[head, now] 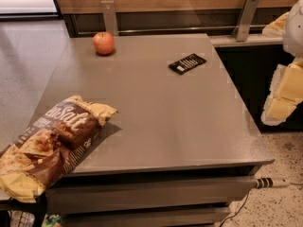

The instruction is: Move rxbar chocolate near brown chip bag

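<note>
The rxbar chocolate is a small flat black wrapper with white lettering, lying on the grey table toward its far right. The brown chip bag is large and crinkled, dark brown and cream-yellow with white script, lying at the table's front left and hanging over the left edge. My gripper, white with yellow parts, hangs at the right edge of the view, beyond the table's right side. It is well to the right of the bar and touches nothing.
A red apple stands at the table's far left. Two metal posts rise behind the table along a wooden wall. A cable and plug lie on the speckled floor at the front right.
</note>
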Robot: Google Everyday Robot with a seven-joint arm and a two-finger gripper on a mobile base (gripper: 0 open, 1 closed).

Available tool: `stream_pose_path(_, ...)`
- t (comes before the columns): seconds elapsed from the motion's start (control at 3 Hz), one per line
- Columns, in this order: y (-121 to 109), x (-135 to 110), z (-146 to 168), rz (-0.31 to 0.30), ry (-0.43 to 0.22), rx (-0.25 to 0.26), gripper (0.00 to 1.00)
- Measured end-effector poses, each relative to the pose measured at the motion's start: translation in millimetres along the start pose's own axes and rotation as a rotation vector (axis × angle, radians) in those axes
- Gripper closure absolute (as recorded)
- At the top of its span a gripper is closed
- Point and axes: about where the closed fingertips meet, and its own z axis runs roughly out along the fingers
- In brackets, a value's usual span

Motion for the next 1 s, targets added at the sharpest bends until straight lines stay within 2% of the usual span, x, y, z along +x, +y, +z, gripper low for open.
stream_pose_path(0.33,0.0,0.0,-0.1,0.000,0.000,0.000,0.00)
stream_pose_path(0.67,-12.7,-1.8,-1.9,-0.045,-0.015,0.026,0.00)
stream_pose_path(1.0,-72.4,-7.7,6.6,-0.174,-0.052,0.068,0.00)
